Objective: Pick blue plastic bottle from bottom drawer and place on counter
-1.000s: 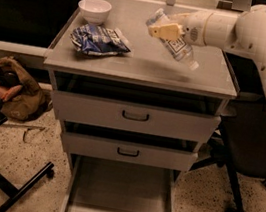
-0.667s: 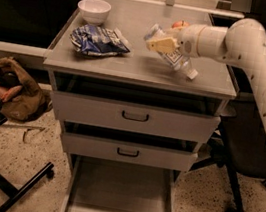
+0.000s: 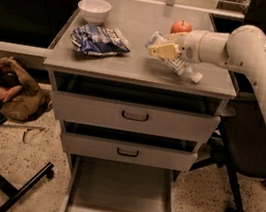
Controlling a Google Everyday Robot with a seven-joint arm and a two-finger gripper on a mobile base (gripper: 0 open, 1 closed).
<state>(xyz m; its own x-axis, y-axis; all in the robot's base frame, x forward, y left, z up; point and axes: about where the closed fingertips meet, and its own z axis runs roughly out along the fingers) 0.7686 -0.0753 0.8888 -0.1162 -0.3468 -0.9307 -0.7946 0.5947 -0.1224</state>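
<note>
My gripper [image 3: 163,49] is over the right part of the counter [image 3: 129,66], shut on the blue plastic bottle [image 3: 181,66]. The bottle lies tilted, its white cap [image 3: 195,78] pointing down to the right, low over or touching the counter near the front right edge. The bottom drawer [image 3: 120,197] stands pulled open below the cabinet, and its grey floor shows nothing in it.
A white bowl [image 3: 94,9] stands at the counter's back left, with a blue-and-white snack bag [image 3: 99,40] in front of it. A red apple [image 3: 182,26] sits behind the gripper. Two shut drawer fronts [image 3: 134,116] face me. An office chair [image 3: 245,162] is at the right, a brown bag [image 3: 16,91] on the floor at the left.
The gripper has carried the bottle down towards the counter surface. The bottle now sits lower, with its cap close to the counter.
</note>
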